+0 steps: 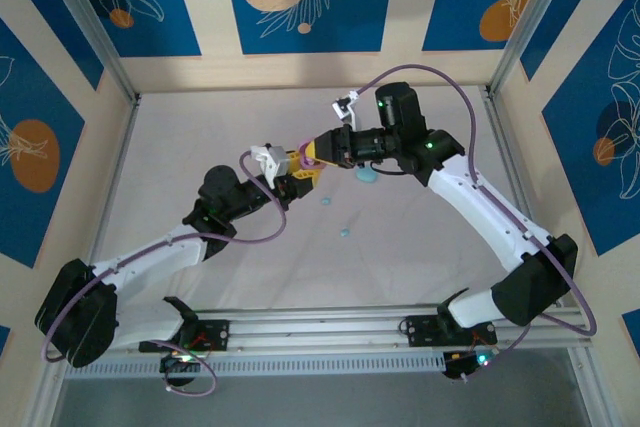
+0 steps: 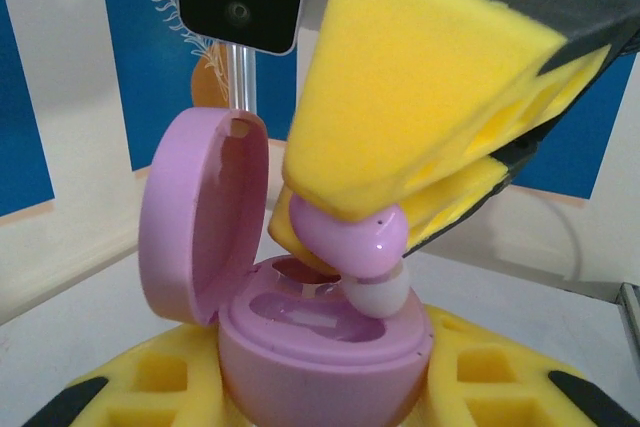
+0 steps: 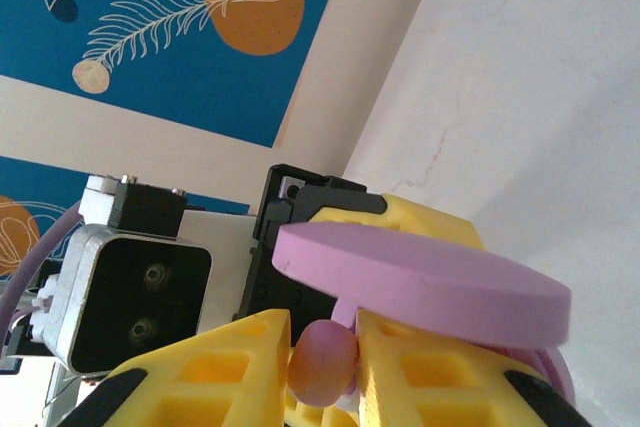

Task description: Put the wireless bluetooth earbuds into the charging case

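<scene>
Mid-insert: right jaws pinching the pink earbud (image 2: 352, 237) just over the open case (image 2: 320, 347) the left jaws grip, so it needs easing straight down.

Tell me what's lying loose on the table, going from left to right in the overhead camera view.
small light blue earbud → second light blue earbud, lying nearer the arm bases → larger light blue case, farthest right and partly tucked under the arm there.

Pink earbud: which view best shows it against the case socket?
Left wrist: the earbud, pinched in the right fingers, hangs tip-down at the open case. Right wrist shows its back between the fingers, under the lid. Top view: too small to tell.
</scene>
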